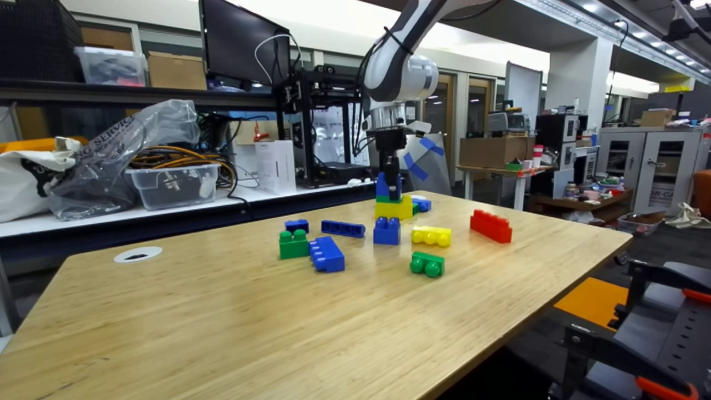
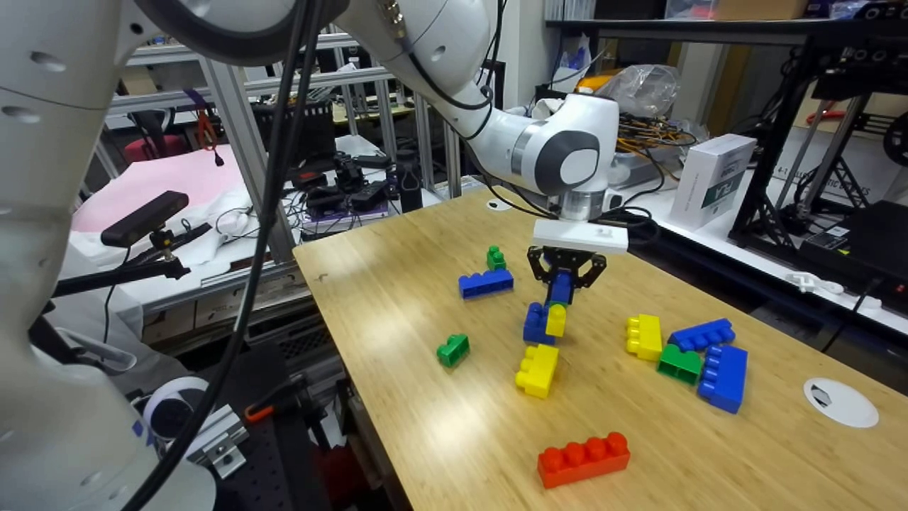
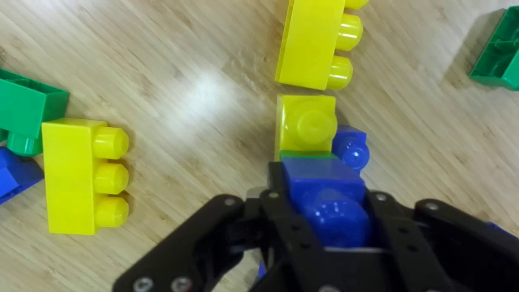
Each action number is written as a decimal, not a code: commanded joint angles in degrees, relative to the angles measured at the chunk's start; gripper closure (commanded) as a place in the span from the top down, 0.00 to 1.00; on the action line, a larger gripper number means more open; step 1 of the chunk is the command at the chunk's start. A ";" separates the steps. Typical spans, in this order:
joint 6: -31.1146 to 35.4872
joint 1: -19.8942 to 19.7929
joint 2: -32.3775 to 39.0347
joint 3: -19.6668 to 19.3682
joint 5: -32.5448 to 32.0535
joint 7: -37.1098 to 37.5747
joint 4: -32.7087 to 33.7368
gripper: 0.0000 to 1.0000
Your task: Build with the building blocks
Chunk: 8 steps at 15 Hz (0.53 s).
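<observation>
A blue block (image 3: 329,194) is squeezed by the gripper (image 2: 560,289); in the wrist view, a green block (image 3: 306,154) under it is mostly hidden.

One block (image 3: 324,178) between the fingers (image 3: 286,221), atop a stack (image 1: 392,209), other blocks (image 2: 584,461) around it on the table (image 1: 222,322).

Lab with a 3D printer (image 1: 306,130)
</observation>
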 commanded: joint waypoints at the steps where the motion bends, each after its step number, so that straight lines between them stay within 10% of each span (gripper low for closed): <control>1: -2.27 -0.70 1.69 0.76 1.13 -1.74 2.12 0.11; 8: -3.03 -0.58 1.84 1.09 1.33 -1.89 2.36 0.11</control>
